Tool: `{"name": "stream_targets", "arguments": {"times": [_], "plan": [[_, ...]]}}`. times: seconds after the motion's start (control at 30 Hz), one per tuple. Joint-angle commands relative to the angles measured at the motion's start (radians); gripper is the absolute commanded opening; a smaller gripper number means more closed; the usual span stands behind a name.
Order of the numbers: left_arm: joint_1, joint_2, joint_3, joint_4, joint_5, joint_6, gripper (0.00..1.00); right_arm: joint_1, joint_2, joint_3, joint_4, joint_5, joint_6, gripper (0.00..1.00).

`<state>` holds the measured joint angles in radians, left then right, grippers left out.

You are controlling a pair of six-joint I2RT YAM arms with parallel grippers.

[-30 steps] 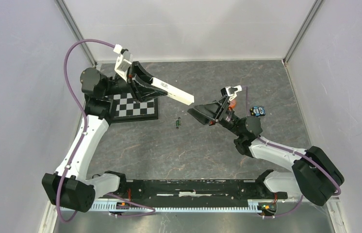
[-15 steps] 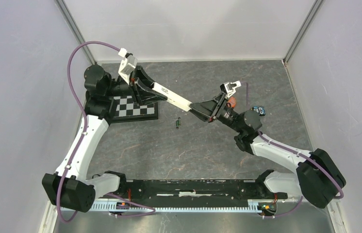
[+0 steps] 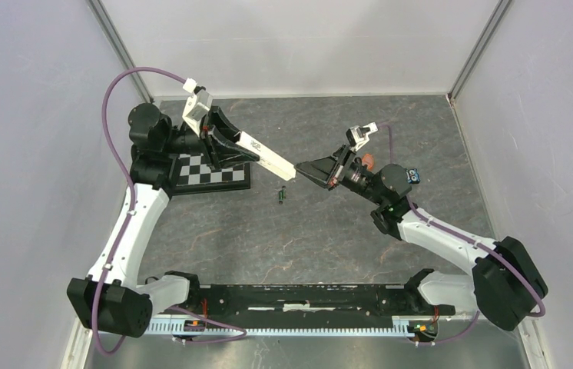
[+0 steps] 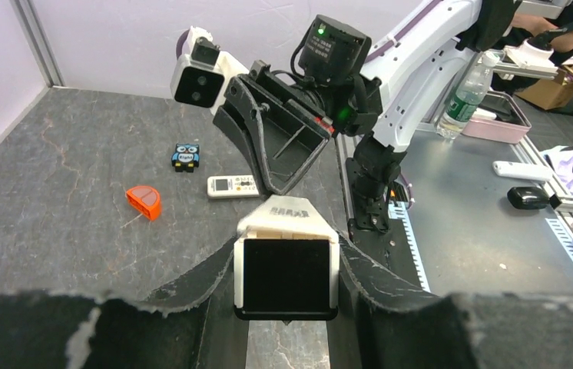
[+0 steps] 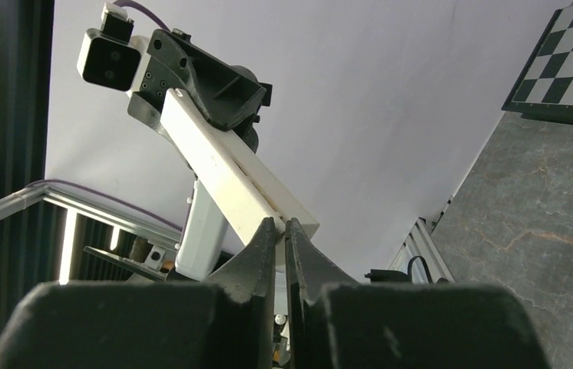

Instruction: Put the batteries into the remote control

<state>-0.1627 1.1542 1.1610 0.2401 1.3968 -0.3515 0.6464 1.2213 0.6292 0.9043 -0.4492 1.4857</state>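
My left gripper (image 3: 243, 144) is shut on a long white box held in the air and slanting down to the right. The left wrist view shows it end-on, a dark square face (image 4: 286, 265) clamped between both fingers. My right gripper (image 3: 304, 167) meets the box's free end. In the right wrist view its fingers (image 5: 279, 224) stand almost together, tips against that end of the box (image 5: 222, 165); I cannot tell whether anything thin is pinched. The batteries (image 3: 281, 194), tiny dark cylinders with green, lie on the table below the two grippers.
A checkerboard plate (image 3: 210, 171) lies under the left arm. Behind the right arm sit an orange piece (image 4: 144, 201), a blue owl figure (image 4: 185, 156) and a small white handset with a screen (image 4: 233, 185). Walls close the table on three sides.
My right gripper has closed at the box's free end. The left arm shifted slightly, still holding the box.
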Motion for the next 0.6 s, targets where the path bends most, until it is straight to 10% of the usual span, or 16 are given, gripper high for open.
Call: {"name": "stream_targets", "arguments": {"times": [0.0, 0.27, 0.57], "plan": [[0.007, -0.006, -0.002, 0.011, 0.009, 0.036, 0.02, -0.001, -0.025, 0.044, -0.024, -0.042, -0.019, 0.06], [0.011, 0.001, -0.001, -0.002, -0.002, 0.040, 0.02, -0.004, -0.029, 0.027, 0.020, -0.046, 0.029, 0.01], [0.011, 0.010, -0.003, -0.017, -0.021, 0.045, 0.02, -0.004, 0.015, 0.015, 0.023, -0.068, 0.062, 0.38]]}}
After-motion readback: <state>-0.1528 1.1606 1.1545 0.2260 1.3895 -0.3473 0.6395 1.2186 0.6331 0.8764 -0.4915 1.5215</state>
